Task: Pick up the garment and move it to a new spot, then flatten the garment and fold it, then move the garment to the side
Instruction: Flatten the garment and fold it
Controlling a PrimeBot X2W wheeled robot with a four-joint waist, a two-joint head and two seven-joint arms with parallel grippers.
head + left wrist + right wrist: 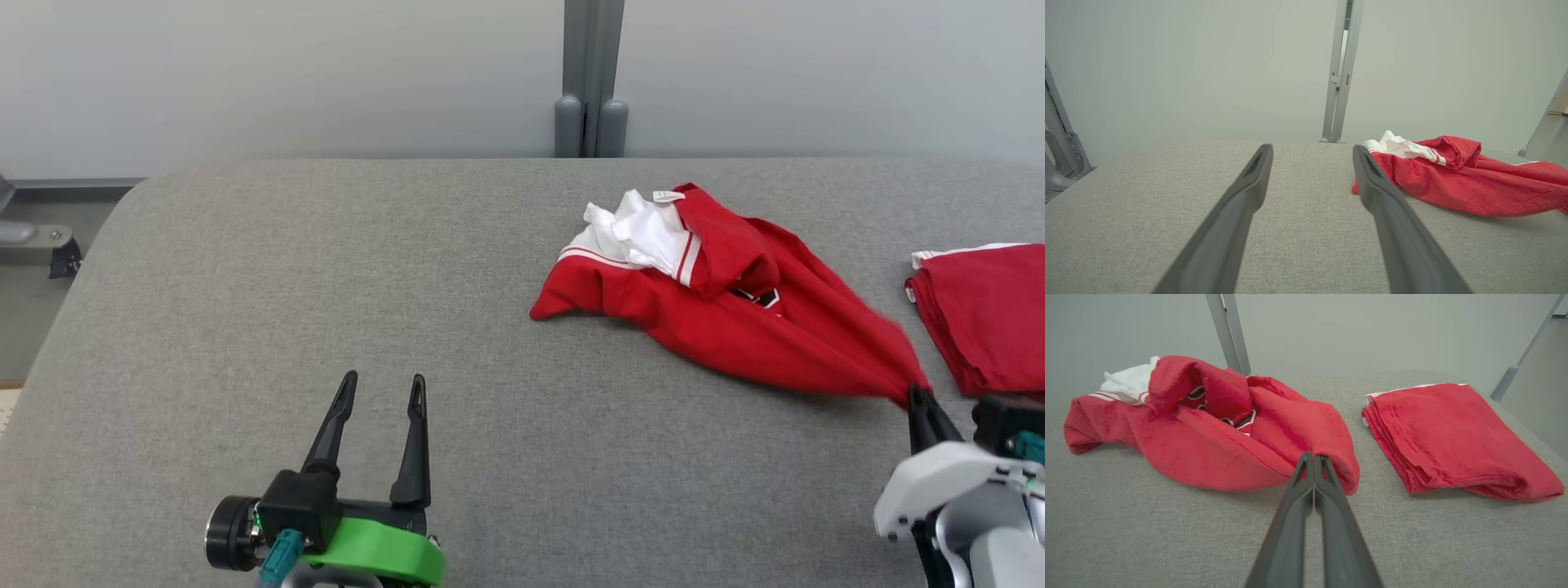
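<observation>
In your head view, the garment (718, 302) lies crumpled on the desk (326, 286), right of middle, red with white cloth bunched at its far end. Its near corner is drawn to a point at the right jaws, whose fingers (927, 420) are clamped on it at the lower right. The left jaws sit lower left with fingers (331, 433) apart, well clear of the garment. A folded red stack (988, 318) lies at the right edge.

In your left wrist view, the 2 fingers (1233, 212) stand wide with bare desk (1306, 245) between them. The garment (1453, 183) lies beyond them to the right.

In your right wrist view, the fingers (1298, 506) press together, their tips pinching the garment's (1208, 437) near hem. The folded red stack (1445, 437) lies just beside, a strip of desk (1167, 539) between.
</observation>
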